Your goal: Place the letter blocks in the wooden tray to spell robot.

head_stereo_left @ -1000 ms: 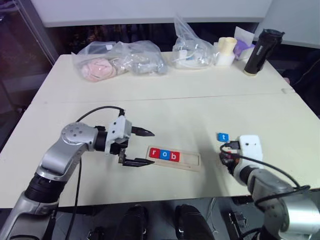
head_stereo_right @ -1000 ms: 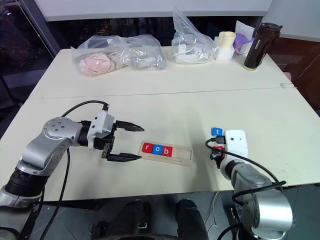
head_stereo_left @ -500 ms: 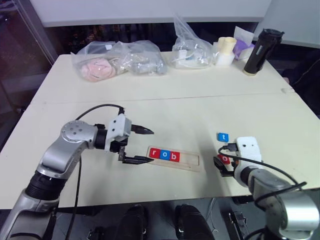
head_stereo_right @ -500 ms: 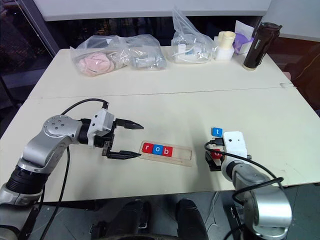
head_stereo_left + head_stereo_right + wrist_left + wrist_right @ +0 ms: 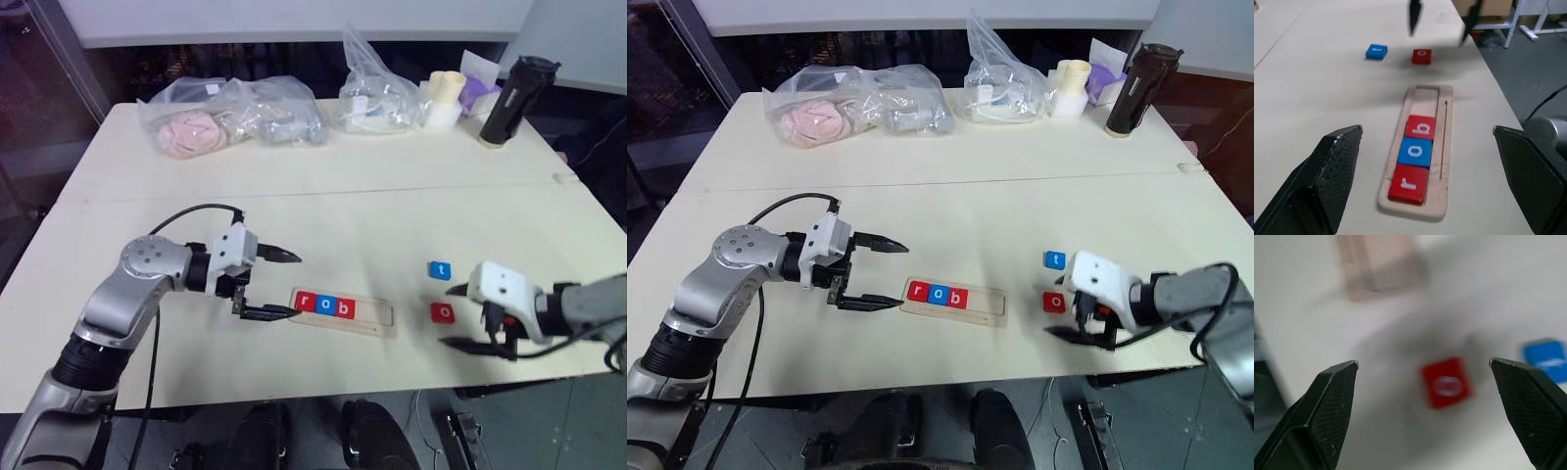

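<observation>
The table [image 5: 392, 211] is pale cream, with a seam running left to right across its middle. Along its far edge lie two clear plastic bags: a wide one [image 5: 230, 117] at the left holding pinkish and grey items, and a smaller one [image 5: 377, 93] to its right; what is inside either bag is hard to make out. Right of them stand a cream container [image 5: 443, 98], a bit of purple [image 5: 477, 90] partly hidden behind it, and a black bottle [image 5: 507, 101] at the far right corner.

The tray [image 5: 345, 312] lies near the front edge, a long, pale wooden strip running left to right. Its left part holds three blocks touching in a row: red r [image 5: 305, 302], blue o [image 5: 323, 305] and red b [image 5: 342, 308]. The right part of its slot is bare wood. Nothing stands between the tray and the two loose blocks on the table to its right: a blue t [image 5: 440, 269], and nearer the front a red o [image 5: 443, 312], a little apart from each other.

The left gripper [image 5: 284, 286] hovers just left of the tray's left end, fingers spread wide and holding nothing. The right gripper [image 5: 455, 316] sits just right of the red o, its jaws wide apart and empty, one finger [image 5: 460, 344] low over the table; the block lies free on the table between the fingers' line in the right wrist view, blurred there.
</observation>
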